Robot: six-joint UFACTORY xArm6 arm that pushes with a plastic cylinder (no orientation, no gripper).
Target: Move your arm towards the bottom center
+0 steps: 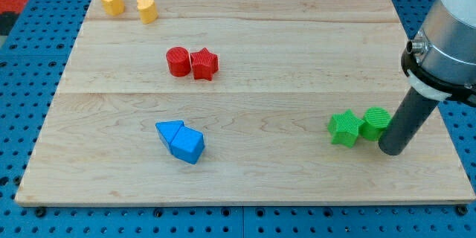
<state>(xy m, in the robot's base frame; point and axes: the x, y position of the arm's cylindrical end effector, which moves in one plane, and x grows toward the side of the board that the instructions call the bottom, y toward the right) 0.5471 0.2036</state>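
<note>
- Wooden board (245,171) of pale planks lies on a blue pegboard (30,119).
- No claw fitted: the arm ends in a dark rod (405,123); my tip (391,151) sits at the view's right, somewhat below the middle.
- Tip just beside the green cylinder (376,123), which touches the green star (344,128).
- Red cylinder (178,62) and red star (204,64) touch, centre-top.
- Two blue blocks (181,141) touch, lower left of centre; shapes unclear.
- Two yellow blocks (129,5) sit top left, slightly apart.
</note>
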